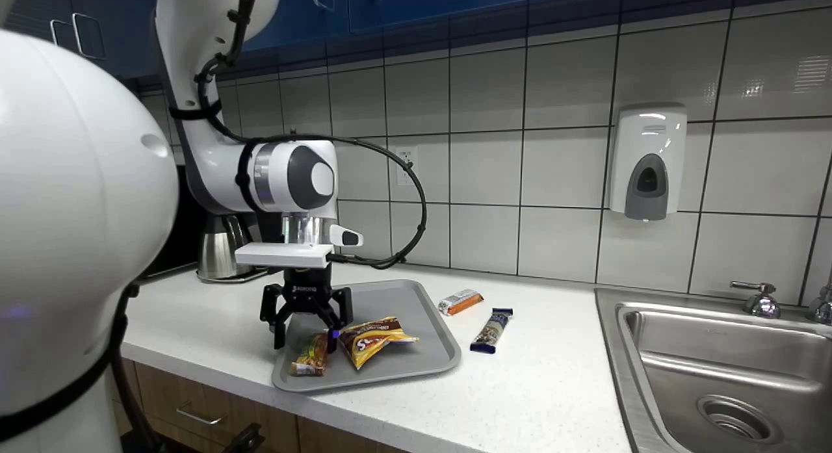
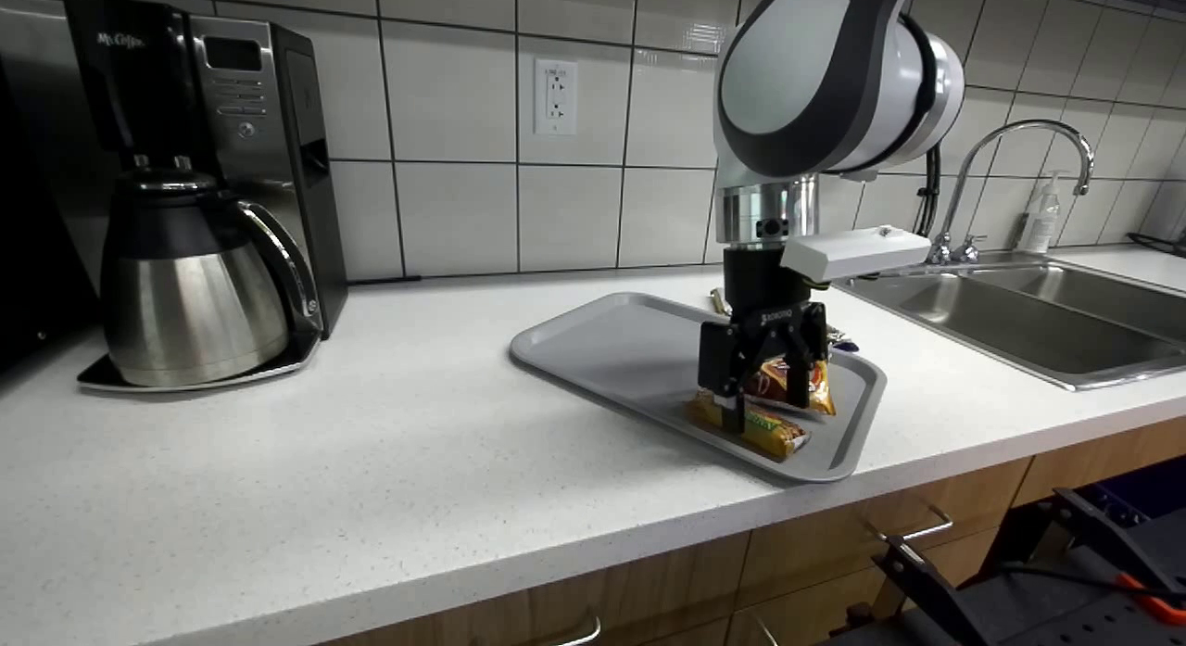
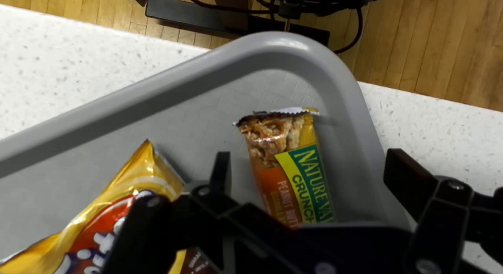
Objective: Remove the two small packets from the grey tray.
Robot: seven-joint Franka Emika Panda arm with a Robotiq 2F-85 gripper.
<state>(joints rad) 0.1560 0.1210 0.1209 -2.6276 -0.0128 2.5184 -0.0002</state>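
Tool [image 1: 306,341], left of centre in an exterior view, points down, released, its jaws spread well past the width of the orange-brown packet [image 1: 312,357] beneath. One finger hangs by the outer edge of the grey tray [image 1: 416,315]; in the wrist view the other shows between that packet and a larger yellow-and-red packet [image 1: 374,339], with tray surface visible on both sides of the orange-brown packet. Whether a fingertip touches the tray or the yellow-and-red packet, I cannot tell.

The orange-brown packet lies on the tray near a rounded corner, its jagged, crimped end toward that corner and its other end hidden by the tool in the wrist view. The wrapper bears a picture of a bar, a green band lettered NATURE and a yellow stripe lettered CRUNCH. Just to its right sits the yellow-and-red packet, creased.

Beyond the tray's right edge, on the white worktop [image 1: 546,375], lies an orange-and-silver packet [image 1: 461,302]. Farther right is a dark blue bar [image 1: 492,330], then, well apart, the steel sink [image 1: 624,349].
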